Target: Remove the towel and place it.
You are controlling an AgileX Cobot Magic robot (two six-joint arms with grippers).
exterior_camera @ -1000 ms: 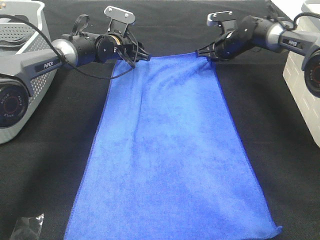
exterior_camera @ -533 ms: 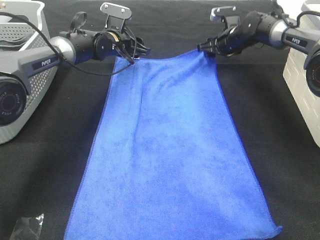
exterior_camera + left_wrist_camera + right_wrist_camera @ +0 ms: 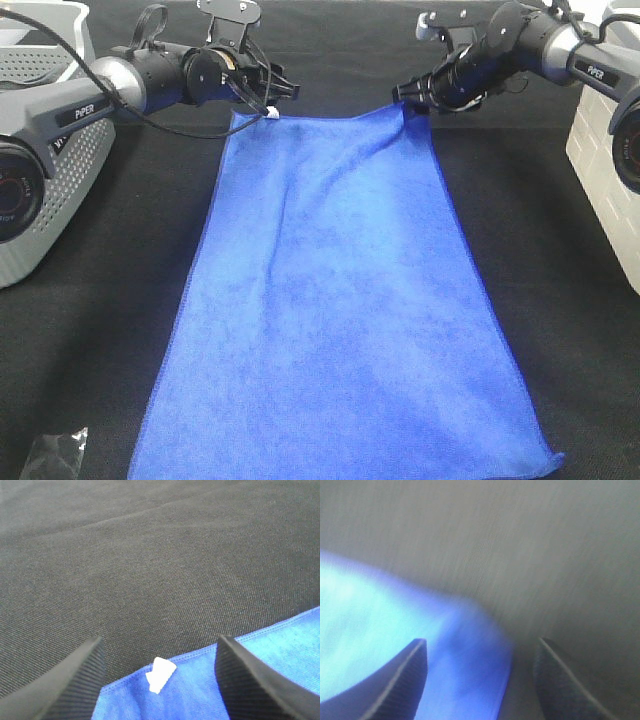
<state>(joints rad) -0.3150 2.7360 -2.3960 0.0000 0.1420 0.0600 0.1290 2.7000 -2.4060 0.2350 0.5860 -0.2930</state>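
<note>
We have the towel (image 3: pixel 340 300) lying flat and spread lengthwise on the black desk (image 3: pixel 560 280), far hem between the two arms. Left end effector (image 3: pixel 160 680) has its jaws apart, straddling the far-left corner with the white tag (image 3: pixel 160 674) lying loose between them, nothing pinched. Right end effector (image 3: pixel 480 680) also shows its jaws apart over the far-right corner; that wrist view is blurred, so we can't tell whether a fingertip touches fabric. From above, the right end effector (image 3: pixel 412 98) sits right at the corner, which looks slightly peaked. Our read: towel is placed, both grips let go. Risks from here: the fuzzy pile could snag on a ribbed pad as an arm pulls away and drag that corner, wrinkling or folding the hem back. More likely on the right, where the corner sits higher. A low retract could also sweep a finger across the cloth and skew the whole sheet, since nothing pins it down. The grey basket (image 3: pixel 60 180) sits close to the left arm, so a wide swing back could clip it. We'd lift straight up first, then pull away.
</note>
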